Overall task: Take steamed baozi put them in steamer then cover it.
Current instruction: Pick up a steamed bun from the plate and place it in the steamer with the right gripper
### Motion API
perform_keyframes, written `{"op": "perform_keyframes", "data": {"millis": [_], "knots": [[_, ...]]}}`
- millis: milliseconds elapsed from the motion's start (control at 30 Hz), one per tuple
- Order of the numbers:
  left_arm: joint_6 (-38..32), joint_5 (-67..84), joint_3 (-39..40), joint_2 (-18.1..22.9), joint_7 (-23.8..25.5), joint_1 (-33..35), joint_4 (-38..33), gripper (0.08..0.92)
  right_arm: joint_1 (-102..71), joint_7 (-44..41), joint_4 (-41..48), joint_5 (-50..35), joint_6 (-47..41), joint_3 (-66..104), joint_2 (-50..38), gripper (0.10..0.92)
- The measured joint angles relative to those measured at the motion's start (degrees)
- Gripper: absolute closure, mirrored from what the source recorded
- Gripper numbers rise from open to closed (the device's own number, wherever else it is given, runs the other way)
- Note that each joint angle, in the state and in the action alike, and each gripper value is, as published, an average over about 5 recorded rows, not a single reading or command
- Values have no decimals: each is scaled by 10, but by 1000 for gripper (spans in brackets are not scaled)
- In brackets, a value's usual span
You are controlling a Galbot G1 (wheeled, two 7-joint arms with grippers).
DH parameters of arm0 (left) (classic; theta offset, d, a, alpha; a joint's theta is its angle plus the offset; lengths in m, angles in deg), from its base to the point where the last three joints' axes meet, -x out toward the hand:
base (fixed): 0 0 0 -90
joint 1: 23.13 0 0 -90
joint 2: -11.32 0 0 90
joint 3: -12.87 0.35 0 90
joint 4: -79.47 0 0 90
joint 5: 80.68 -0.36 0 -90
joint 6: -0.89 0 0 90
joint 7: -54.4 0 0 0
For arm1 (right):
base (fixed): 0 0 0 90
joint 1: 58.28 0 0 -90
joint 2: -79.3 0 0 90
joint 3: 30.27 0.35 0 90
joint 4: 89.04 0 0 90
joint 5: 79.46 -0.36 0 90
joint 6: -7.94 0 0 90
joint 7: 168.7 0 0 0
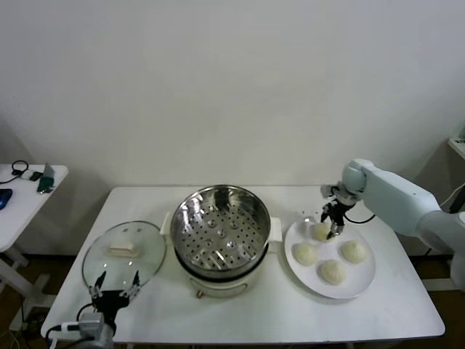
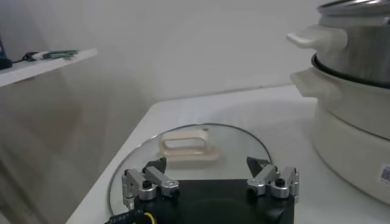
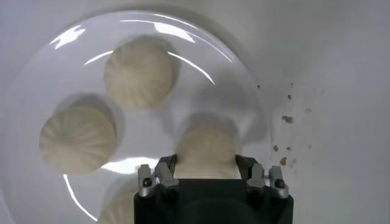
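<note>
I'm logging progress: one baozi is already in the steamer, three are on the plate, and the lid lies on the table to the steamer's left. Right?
Not quite: the steamer is empty. All four baozi sit on the plate, the right gripper over one, as the head view shows. The lid does lie left of the steamer.

We see a white table, a white plate on it, and a side table with clutter at left.
</note>
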State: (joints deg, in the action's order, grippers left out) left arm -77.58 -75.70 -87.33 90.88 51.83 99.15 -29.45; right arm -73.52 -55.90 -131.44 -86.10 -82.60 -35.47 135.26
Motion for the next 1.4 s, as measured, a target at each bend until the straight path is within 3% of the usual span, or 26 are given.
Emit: {"op": "perform_keyframes", "data": {"millis": [467, 800, 1033, 1400], "knots": [[0, 1, -6, -10, -1, 5, -11, 177, 241, 3, -205, -65, 67, -119, 9, 355], [-4, 2, -6, -20, -2, 1, -10, 177, 307, 48, -355, -28, 124, -160, 75, 355], [-14, 2, -8, -25, -7, 6, -4, 177, 281, 96, -355, 42, 156, -166, 135, 355], [-20, 1, -10, -24, -11, 10, -1, 177, 216, 130, -270, 118, 202, -166, 210, 355]]}}
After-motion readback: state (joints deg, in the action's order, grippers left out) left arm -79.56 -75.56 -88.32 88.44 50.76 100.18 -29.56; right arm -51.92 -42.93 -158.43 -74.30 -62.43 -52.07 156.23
